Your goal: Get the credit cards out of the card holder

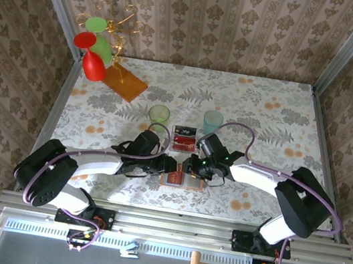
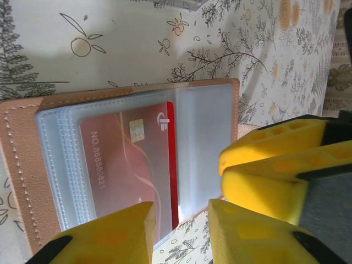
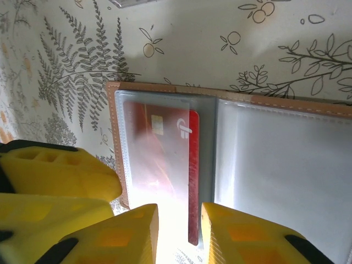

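The tan card holder (image 1: 182,182) lies open on the floral table, with both grippers over it. Its clear sleeves (image 2: 206,137) hold a red credit card (image 2: 129,165), and a bare red strip of that card (image 3: 193,181) sticks out toward the fold. My left gripper (image 2: 179,234) stands open over the holder's near edge, with the card's red edge in the gap. My right gripper (image 3: 179,234) is open too, its fingers either side of the card's lower end. A few more red and dark credit cards (image 1: 183,138) lie in a clear plastic box behind the holder.
A green cup (image 1: 159,113) and a blue cup (image 1: 213,121) stand just behind the boxed cards. An orange-brown board (image 1: 125,83) and a gold stand with red and green pieces (image 1: 98,44) sit at the back left. Patterned walls close in the table.
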`<state>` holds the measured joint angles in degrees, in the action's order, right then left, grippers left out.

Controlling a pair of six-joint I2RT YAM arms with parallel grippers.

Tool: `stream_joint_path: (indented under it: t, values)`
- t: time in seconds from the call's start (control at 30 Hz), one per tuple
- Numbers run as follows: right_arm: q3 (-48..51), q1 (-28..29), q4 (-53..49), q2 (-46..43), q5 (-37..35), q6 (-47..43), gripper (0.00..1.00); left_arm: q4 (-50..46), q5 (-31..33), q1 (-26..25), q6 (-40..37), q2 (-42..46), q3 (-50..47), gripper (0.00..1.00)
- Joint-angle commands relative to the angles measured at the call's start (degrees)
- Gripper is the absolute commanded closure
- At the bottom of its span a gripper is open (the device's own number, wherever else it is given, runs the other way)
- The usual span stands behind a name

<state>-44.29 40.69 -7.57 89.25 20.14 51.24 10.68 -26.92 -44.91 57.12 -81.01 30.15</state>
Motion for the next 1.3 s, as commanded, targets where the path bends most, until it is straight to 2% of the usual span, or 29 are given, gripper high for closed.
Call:
stream_joint_path:
  t: [0.0, 0.3, 0.57, 1.27]
  values:
    - [-1.2, 0.5, 2.1, 1.7, 1.0, 1.5, 0.76, -0.2, 0.7, 0.6, -1.2, 0.2, -1.3, 0.72]
    - [-1.3, 0.9, 5.9, 4.9, 3.0, 3.1, 0.8, -2.0, 2.0, 0.7, -2.3, -0.4, -1.8, 0.79]
    - [-1.1, 0.9, 5.9, 6.1, 2.9, 3.1, 0.78, -2.1, 2.0, 0.6, -2.4, -1.3, -1.9, 0.8]
    - [-3.7, 1.0, -3.6, 4.0, -2.1, -2.0, 0.74, -2.4, 2.0, 0.7, -2.2, -2.2, -1.9, 0.8]
